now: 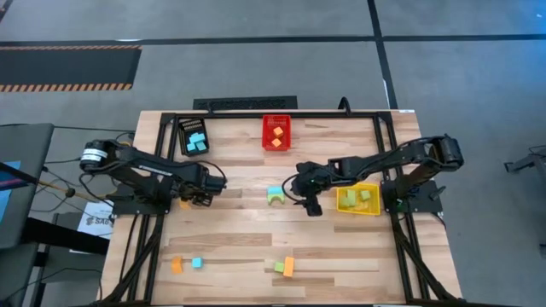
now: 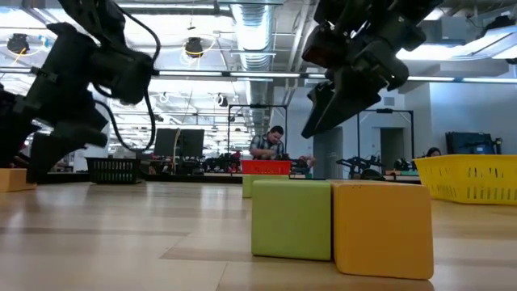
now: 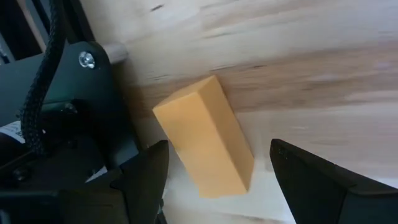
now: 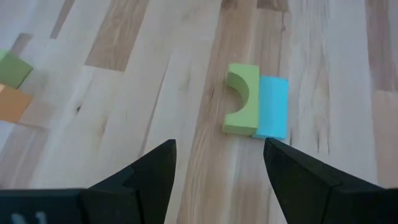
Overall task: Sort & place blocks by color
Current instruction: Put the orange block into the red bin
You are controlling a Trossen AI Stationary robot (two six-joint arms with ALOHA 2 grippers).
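Note:
An orange bar block (image 3: pixel 205 143) lies flat on the table near its left edge, also visible as the orange bar block (image 1: pixel 183 203). My left gripper (image 3: pixel 217 152) is open, with one finger on either side of the bar and a gap showing at each. My right gripper (image 4: pixel 217 149) is open and hovers above the table's middle. A light green arch block (image 4: pixel 242 99) and a light blue block (image 4: pixel 272 107) lie side by side ahead of it. My right gripper (image 1: pixel 307 201) stands just right of that pair (image 1: pixel 275 196).
The black bin (image 1: pixel 194 136) holds blue blocks, the red bin (image 1: pixel 275 132) orange ones, and the yellow bin (image 1: pixel 358 199) green ones. Near the table's front edge lie an orange block (image 1: pixel 177 265), a blue block (image 1: pixel 196 263), a green block (image 2: pixel 291 218) and an orange block (image 2: pixel 381 226). People sit in the room behind.

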